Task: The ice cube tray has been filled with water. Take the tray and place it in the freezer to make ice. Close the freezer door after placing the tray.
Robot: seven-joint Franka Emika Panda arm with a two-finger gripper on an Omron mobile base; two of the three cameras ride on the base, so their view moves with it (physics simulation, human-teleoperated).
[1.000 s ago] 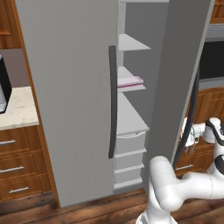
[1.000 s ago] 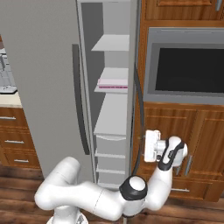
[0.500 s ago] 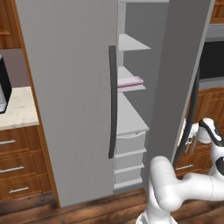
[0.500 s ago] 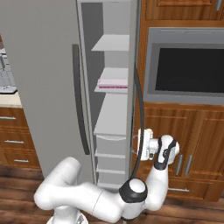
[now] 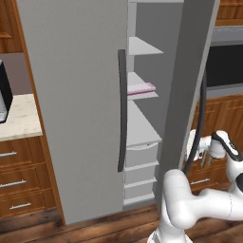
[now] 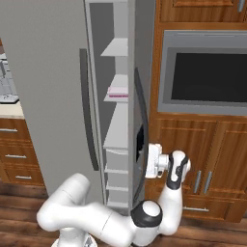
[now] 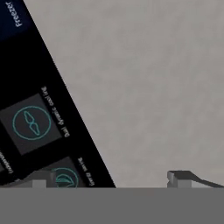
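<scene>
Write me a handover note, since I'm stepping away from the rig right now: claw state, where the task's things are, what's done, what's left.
Claw: open, empty, right up against the outer face of the freezer door, beside its black dispenser panel.
Ice cube tray: lying flat on a middle shelf inside the freezer.
Freezer door: open, standing ajar.
Done: tray is placed.
Left: push the door fully shut.
</scene>
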